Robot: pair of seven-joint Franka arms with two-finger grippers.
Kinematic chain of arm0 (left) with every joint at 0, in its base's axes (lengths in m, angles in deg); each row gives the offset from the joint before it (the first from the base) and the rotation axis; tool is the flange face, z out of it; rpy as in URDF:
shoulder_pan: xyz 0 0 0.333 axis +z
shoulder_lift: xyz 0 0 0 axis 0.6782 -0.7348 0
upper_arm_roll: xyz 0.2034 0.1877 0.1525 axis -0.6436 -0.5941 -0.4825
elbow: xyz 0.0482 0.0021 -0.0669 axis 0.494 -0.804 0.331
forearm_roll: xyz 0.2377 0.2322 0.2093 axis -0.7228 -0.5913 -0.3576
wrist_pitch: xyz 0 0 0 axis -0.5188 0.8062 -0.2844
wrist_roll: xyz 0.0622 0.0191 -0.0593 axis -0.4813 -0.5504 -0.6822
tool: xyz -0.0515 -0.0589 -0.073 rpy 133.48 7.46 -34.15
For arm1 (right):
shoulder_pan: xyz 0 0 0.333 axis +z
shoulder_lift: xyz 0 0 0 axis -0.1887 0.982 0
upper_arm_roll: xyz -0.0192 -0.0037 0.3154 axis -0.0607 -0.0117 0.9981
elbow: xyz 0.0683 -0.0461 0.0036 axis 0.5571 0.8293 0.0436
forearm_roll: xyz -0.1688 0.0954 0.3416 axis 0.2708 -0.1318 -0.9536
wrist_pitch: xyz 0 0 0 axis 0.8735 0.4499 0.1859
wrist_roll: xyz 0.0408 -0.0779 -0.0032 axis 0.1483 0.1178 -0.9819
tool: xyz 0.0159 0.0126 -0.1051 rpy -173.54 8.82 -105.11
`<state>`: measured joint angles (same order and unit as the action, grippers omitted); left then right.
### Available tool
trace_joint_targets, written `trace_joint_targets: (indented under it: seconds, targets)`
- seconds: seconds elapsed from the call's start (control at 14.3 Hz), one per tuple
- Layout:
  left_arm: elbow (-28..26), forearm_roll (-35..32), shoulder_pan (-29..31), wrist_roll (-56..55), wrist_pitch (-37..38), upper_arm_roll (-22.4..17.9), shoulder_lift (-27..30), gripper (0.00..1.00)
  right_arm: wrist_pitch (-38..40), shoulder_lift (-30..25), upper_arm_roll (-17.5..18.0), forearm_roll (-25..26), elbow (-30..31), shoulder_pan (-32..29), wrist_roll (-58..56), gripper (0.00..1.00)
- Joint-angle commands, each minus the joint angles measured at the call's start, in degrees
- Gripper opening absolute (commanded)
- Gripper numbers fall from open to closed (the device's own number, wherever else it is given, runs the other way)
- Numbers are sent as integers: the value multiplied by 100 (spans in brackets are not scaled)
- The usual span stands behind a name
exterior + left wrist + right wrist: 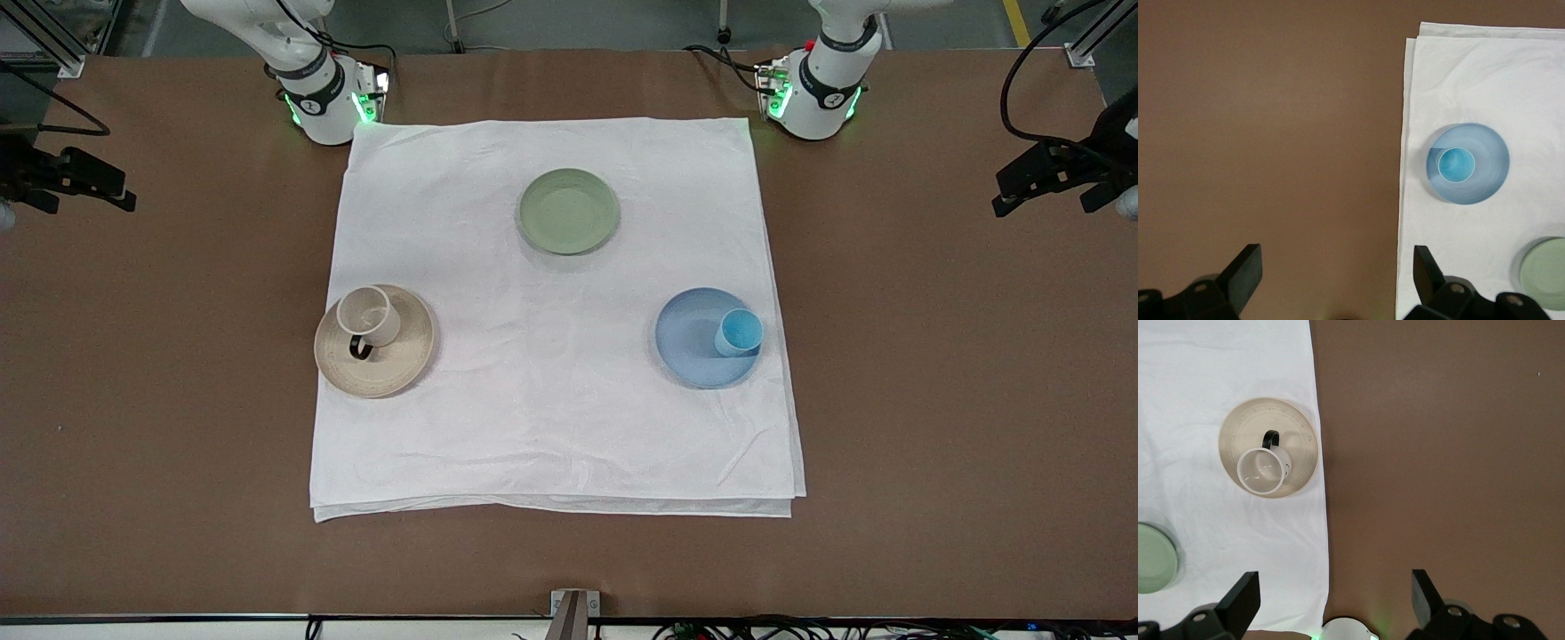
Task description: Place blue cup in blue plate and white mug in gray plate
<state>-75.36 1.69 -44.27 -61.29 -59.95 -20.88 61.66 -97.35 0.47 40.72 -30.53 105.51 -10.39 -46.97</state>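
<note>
The blue cup stands upright on the blue plate, on the side toward the left arm's end; both show in the left wrist view, cup and plate. The white mug stands upright on the gray plate, its dark handle toward the front camera; the right wrist view shows mug and plate. My left gripper is open and empty, high over bare table at the left arm's end. My right gripper is open and empty, high over bare table at the right arm's end.
A sage-green plate lies empty on the white cloth, farther from the front camera than the other two plates. The cloth covers the middle of the brown table. The arm bases stand at the cloth's two corners farthest from the front camera.
</note>
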Motion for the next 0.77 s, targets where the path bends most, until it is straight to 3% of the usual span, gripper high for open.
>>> trace_joint_targets:
  seconds: [0.0, 0.7]
  targets:
    - [-35, -59, 7, 81, -17, -10, 37, 100, -115, -229, 50, 40, 223, -58, -75, 100]
    - [-26, -34, -11, 195, -17, 8, 20, 100, -221, -405, 41, 48, 337, -93, -460, 100]
